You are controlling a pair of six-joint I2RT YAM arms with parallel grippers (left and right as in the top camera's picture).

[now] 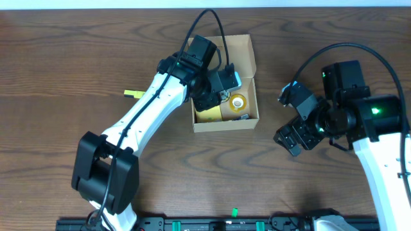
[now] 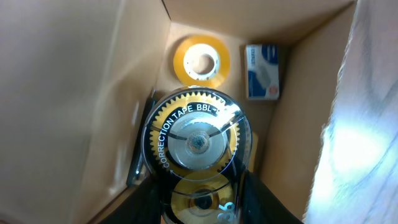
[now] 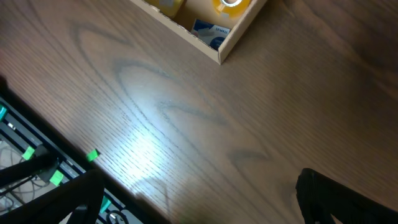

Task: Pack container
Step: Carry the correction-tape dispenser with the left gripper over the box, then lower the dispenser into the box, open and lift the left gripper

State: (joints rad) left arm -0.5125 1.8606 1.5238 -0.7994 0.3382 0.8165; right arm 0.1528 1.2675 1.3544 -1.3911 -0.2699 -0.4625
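The container, a tan cardboard box (image 1: 252,96) with its flap lid open at the back, sits at the table's middle. My left gripper (image 1: 221,90) reaches down into it and is shut on a round clear correction tape dispenser (image 2: 196,140) with yellow gears, held well above the box floor. In the left wrist view a yellow tape roll (image 2: 201,60) and a small blue-and-white box (image 2: 261,71) lie on the floor beyond it, between the container's walls (image 2: 81,93). My right gripper (image 1: 295,138) is open and empty above the bare table, right of the container (image 3: 236,37).
A small yellow item (image 1: 133,94) lies on the wood table left of the container. A yellow pad (image 1: 209,114) lies in the container's front left part. A black rail with green clips (image 1: 235,210) runs along the table's front edge.
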